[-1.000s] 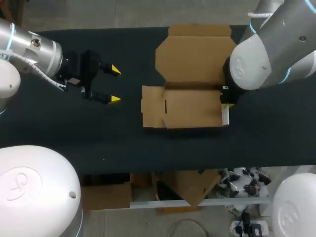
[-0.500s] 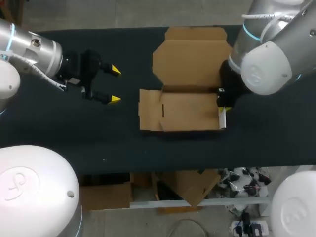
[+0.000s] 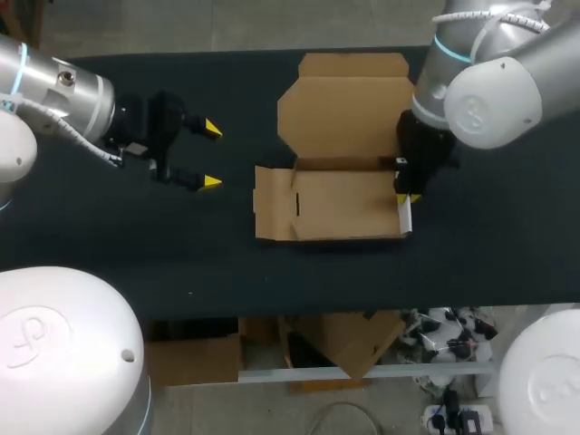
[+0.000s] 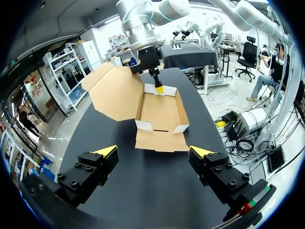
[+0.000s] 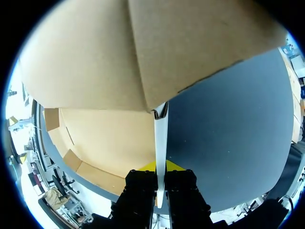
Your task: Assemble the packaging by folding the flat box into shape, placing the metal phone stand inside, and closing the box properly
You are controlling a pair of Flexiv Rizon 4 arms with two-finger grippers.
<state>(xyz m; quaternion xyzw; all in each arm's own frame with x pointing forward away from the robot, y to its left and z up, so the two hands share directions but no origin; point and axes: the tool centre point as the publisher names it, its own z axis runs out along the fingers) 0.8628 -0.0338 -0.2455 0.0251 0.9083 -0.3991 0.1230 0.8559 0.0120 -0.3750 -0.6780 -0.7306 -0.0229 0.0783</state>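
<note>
Right tool point(image 3: 407, 196) grips an end wall of the box point(image 3: 344, 204); left tool point(image 3: 211, 155) gapes over the table point(image 3: 272, 272), well apart.

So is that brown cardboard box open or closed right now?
Open. The brown cardboard box has its lid laid back behind the tray, nothing inside, and the right tool pinches one side wall.

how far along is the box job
Done: the box is partly formed, with its long walls up. In hand: the right gripper is shut on its end wall, holding it upright; the left gripper hangs open, apart from the box. Left: the opposite end flap lies flat, the lid is open, and no stand is in view.
</note>
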